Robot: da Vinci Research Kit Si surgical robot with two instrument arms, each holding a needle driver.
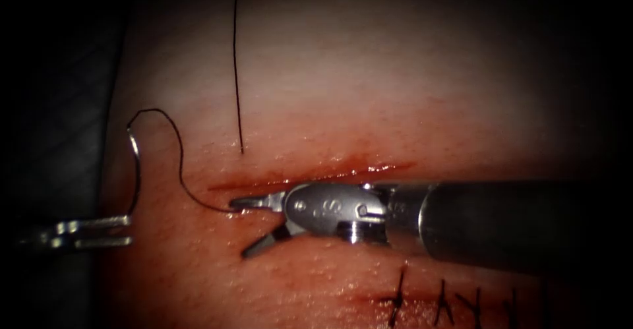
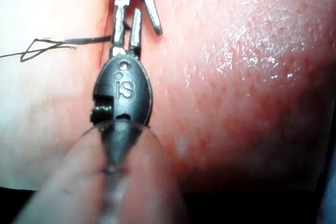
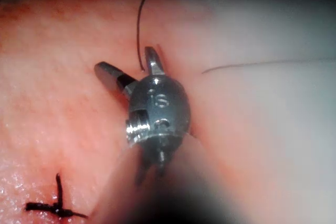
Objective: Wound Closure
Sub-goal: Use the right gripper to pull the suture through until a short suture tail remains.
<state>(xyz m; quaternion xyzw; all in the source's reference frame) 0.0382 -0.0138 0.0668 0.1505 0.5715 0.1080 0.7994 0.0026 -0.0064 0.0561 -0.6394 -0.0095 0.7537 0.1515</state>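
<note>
The curved needle is being clamped by the left claw at nine o'clock. The right claw is gaping empty beside the thread, risking snagging it.

The right tool was polished metal, smooth and glossy, with stamped letters on its wrist; its shaft looked dark and matt. The left tool was the same bright steel. The needle was thin shiny wire. The thread was black, fine and matt. The tissue looked moist and finely pitted (glossy where lit), and the red fluid along the cut glistened wetly.
</note>
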